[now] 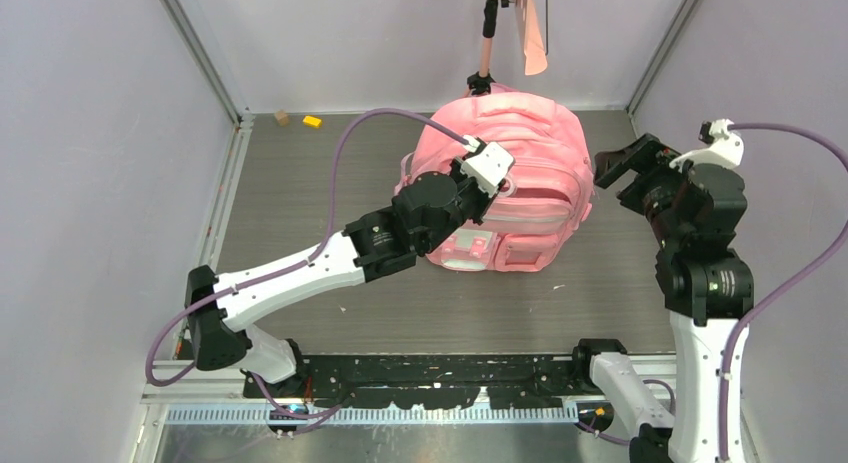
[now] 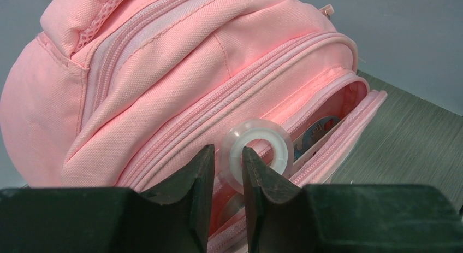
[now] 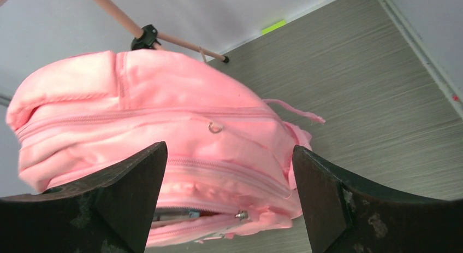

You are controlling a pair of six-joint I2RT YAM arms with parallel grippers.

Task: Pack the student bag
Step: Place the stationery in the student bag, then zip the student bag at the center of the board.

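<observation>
The bright pink student bag (image 1: 530, 148) lies in the middle of the table with its front pockets facing the arms. My left gripper (image 1: 497, 186) is over the bag's front. In the left wrist view it (image 2: 228, 154) is shut on a clear tape roll (image 2: 274, 137), with one finger through the roll's hole and the other outside. The roll sits at the mouth of an open front pocket (image 2: 349, 100). My right gripper (image 1: 622, 168) is open and empty just right of the bag. The right wrist view shows the bag (image 3: 164, 116) between the wide-apart jaws of this gripper (image 3: 229, 160).
A flat item with blue print (image 2: 319, 130) sits inside the open pocket. A zip pull (image 3: 240, 215) hangs at the pocket's end. A pink stand (image 1: 487, 43) rises behind the bag. A yellow block (image 1: 312, 122) and a brown block (image 1: 282, 117) lie at the back left.
</observation>
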